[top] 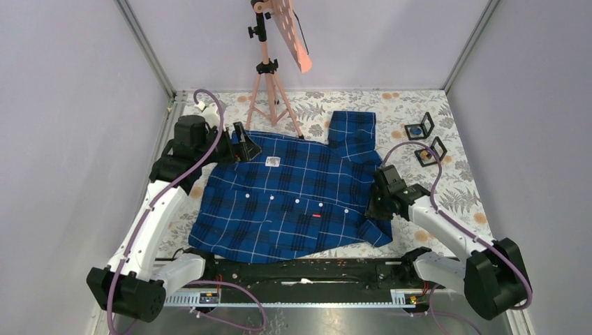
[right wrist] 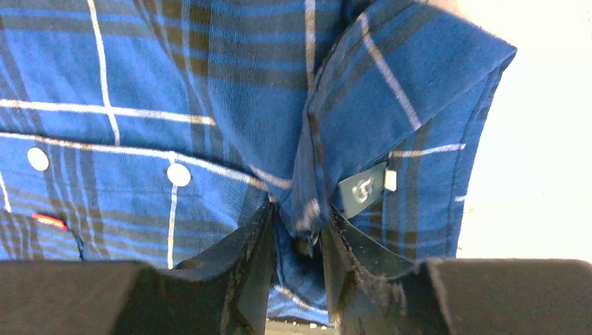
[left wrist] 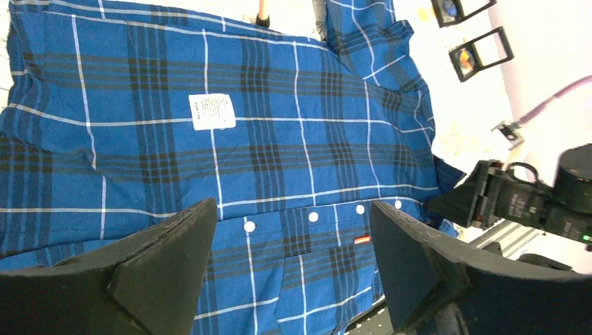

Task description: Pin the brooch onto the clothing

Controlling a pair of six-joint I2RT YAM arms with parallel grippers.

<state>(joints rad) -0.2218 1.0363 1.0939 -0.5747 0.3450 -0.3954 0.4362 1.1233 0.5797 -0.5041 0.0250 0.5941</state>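
The clothing (top: 293, 195), a dark-blue plaid shirt with white buttons, lies spread flat on the table. Its white neck label (top: 273, 162) and red tag (top: 316, 217) show. My left gripper (top: 244, 146) is open and empty above the shirt's collar end; the left wrist view shows its jaws wide apart (left wrist: 293, 209) over the button row. My right gripper (top: 373, 199) is opening at a bunched fold of the shirt (right wrist: 139, 70) at its right side, next to a teal tag (right wrist: 363, 188). A small dark glinting bit sits in that fold; I cannot tell what it is. No brooch is clearly seen.
Two small black stands (top: 417, 129) (top: 427, 152) with tiny coloured items sit at the back right, also in the left wrist view (left wrist: 478, 54). A pink tripod (top: 269, 84) with a tilted board stands behind the shirt. Grey walls enclose the floral-patterned table (top: 461, 188).
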